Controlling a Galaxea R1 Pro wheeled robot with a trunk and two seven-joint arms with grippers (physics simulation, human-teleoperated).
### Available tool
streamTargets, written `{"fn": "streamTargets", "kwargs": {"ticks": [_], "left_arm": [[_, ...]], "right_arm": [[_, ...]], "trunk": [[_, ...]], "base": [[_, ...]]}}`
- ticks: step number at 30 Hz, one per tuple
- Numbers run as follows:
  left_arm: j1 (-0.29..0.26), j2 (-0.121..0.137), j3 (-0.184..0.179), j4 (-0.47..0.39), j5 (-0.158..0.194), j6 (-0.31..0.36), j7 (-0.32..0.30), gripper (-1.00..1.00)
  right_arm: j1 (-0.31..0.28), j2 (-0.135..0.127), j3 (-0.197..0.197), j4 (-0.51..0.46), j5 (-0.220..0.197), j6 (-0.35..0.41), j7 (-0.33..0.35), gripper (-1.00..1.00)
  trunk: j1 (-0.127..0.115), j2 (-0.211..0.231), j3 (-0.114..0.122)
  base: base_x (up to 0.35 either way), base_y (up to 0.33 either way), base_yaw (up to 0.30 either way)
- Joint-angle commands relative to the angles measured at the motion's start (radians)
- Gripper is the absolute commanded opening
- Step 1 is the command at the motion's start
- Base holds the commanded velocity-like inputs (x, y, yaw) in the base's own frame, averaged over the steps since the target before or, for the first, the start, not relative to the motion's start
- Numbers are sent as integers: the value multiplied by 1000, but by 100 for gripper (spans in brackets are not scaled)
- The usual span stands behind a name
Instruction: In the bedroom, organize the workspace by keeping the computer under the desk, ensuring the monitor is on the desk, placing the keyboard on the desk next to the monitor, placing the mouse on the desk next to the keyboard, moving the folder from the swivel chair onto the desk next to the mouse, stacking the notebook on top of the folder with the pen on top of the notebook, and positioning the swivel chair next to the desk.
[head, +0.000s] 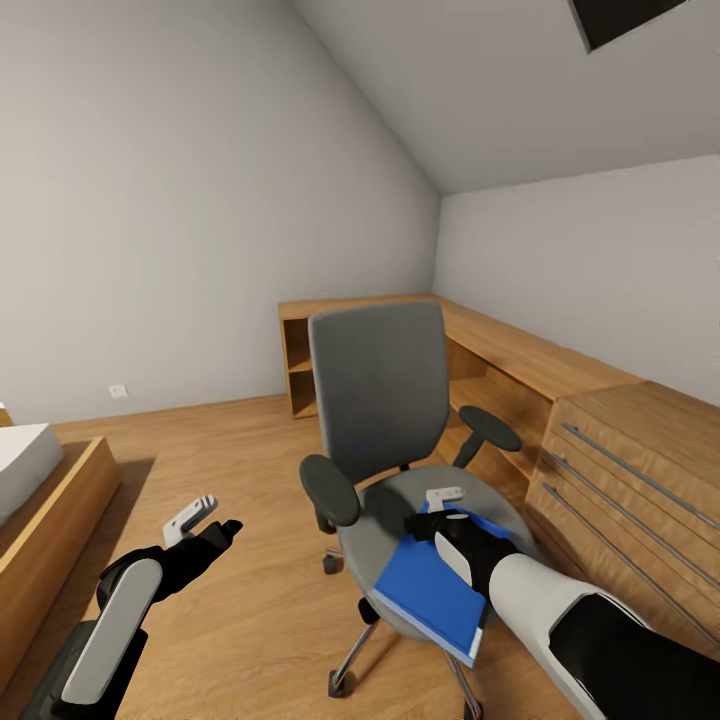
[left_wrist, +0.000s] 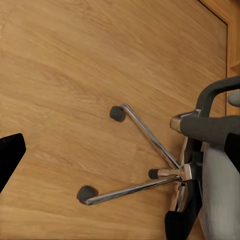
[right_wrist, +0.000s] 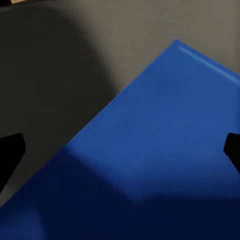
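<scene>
Running along the far wall and around the corner, a wooden desk (head: 560, 400) stands behind the swivel chair (head: 385, 420), whose chrome legs (left_wrist: 145, 165) spread over the wood floor (head: 230, 470). On the grey seat lies the blue folder (head: 430, 590), one corner jutting past the seat's front edge. The right gripper (head: 440, 510) hangs over the folder's far end with fingers spread wide; the left gripper (head: 205, 520) hovers open and empty beside the chair.

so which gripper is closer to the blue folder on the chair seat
The right. The right gripper hovers directly over the folder on the swivel chair seat, fingers spread. The left gripper hangs off to the chair's side, above the floor.
</scene>
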Motion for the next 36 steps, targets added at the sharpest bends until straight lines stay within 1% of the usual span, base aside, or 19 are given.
{"fn": "streamTargets", "kwargs": {"ticks": [1,7,14,36], "left_arm": [[-1,1,-1,-1,10,0,10,100],[-1,1,-1,-1,11,0,10,100],[-1,1,-1,-1,11,-1,10,100],[-1,1,-1,2,11,-2,11,100]], "right_arm": [[0,0,0,34,-18,5,-5,100],[0,-1,-1,34,-13,5,-5,100],[0,-1,-2,33,-1,2,-5,100],[0,-4,-6,30,1,-20,-2,100]], "trunk": [[0,0,-1],[0,0,-1],[-27,49,21],[-111,203,90]], "base": [[-19,0,0],[-7,0,0],[-1,0,0],[0,0,0]]}}
